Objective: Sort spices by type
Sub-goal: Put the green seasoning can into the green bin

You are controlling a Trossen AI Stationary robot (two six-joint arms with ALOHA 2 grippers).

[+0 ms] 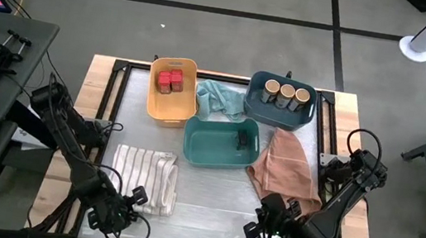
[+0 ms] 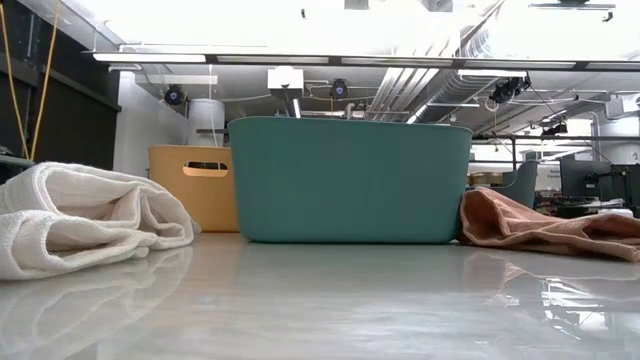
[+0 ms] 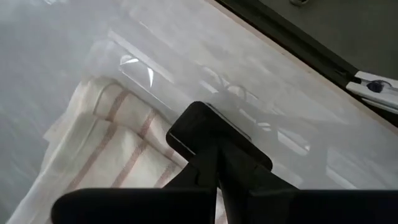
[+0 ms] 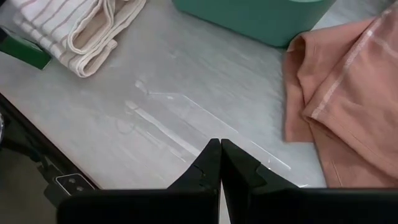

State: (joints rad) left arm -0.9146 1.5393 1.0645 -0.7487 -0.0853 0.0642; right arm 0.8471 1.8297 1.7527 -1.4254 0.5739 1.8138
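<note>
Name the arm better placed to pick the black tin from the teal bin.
Right. The tin lies at the bin's right end, nearer the right gripper; the left gripper sits by the striped cloth.

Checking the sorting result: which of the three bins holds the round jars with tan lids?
The dark blue bin at the far right corner holds three round tan-lidded jars; the yellow bin holds red-topped jars, the teal bin a black tin.

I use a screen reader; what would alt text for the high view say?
Three plastic bins hold sorted spices: red-topped jars in the yellow bin, tan-lidded jars in the blue bin, one black tin in the teal bin.
</note>
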